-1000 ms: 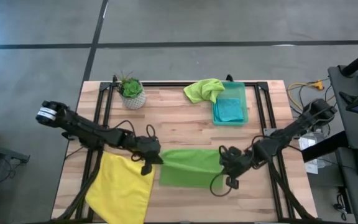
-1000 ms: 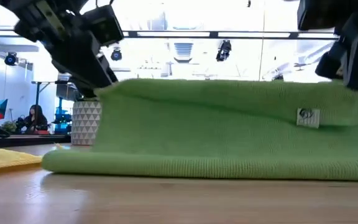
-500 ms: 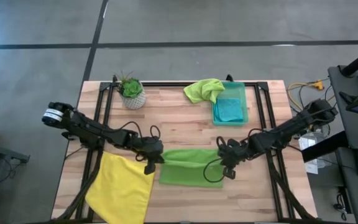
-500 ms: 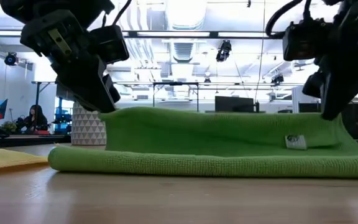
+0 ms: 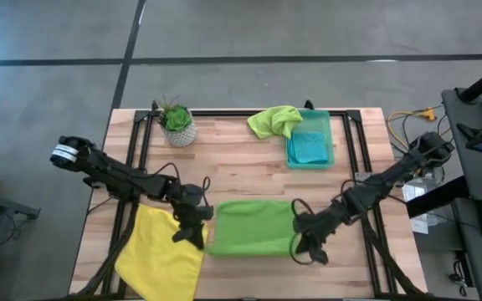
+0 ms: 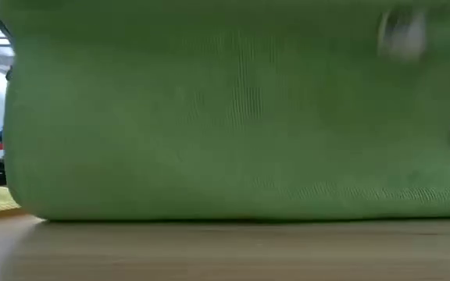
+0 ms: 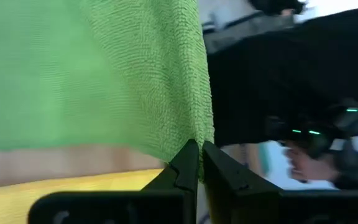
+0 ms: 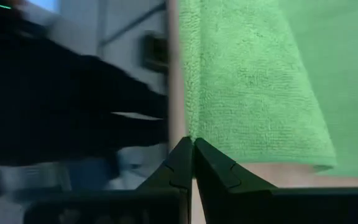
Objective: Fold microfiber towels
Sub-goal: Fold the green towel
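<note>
Lime towel drawn nearer the bench's front edge
Left gripper [image 5: 192, 237] and right gripper [image 5: 308, 248] pinch the lime towel [image 5: 249, 227]'s 2 front corners, seemingly lifted higher than before.

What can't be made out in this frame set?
- Low view: the green towel fills the picture, hiding the table behind it and both arms; its tag is blurred.
- High view: whether the teal towel in the bin is folded is too small to tell.
- Wrist views: the left claw and right claw pinch towel edges; the room beyond is blurred.
</note>
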Tool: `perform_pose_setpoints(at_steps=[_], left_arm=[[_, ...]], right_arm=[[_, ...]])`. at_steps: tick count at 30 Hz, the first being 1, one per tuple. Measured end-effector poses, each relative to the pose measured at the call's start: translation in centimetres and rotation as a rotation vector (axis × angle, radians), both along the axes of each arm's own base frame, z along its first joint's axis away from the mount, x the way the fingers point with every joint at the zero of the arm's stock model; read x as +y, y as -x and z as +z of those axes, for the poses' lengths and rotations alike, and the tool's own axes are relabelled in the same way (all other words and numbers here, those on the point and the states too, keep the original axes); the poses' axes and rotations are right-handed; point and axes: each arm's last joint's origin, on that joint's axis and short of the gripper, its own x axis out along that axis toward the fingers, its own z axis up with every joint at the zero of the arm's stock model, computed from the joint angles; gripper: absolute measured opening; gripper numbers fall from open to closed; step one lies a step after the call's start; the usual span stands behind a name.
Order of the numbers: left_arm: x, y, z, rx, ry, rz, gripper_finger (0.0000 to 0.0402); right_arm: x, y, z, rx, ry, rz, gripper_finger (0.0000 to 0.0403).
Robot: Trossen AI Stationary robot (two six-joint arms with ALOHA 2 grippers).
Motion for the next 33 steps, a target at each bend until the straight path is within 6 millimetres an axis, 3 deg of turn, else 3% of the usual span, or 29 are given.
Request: perform_pose_setpoints(at_steps=[5, 10, 17, 33], left_arm=[[-2.4, -0.4, 1.0, -0.08, 0.113, -0.024, 0.0], [-3.9, -1.4, -0.5, -0.097, 0.115, -0.021, 0.0], [-4.4, -2.6, -3.2, -0.015, 0.065, 0.008, 0.0], [-3.6, -2.7, -4.5, -0.107, -0.097, 0.174, 0.0]], right_arm=[[3.0, 1.4, 1.4, 0.002, -0.116, 0.027, 0.0009], [3.9, 2.4, 1.3, 0.009, -0.101, 0.001, 0.0009], [2.9, 2.6, -0.2, 0.068, 0.012, -0.047, 0.0009], [0.2, 2.7, -3.5, 0.151, 0.126, -0.117, 0.0009]])
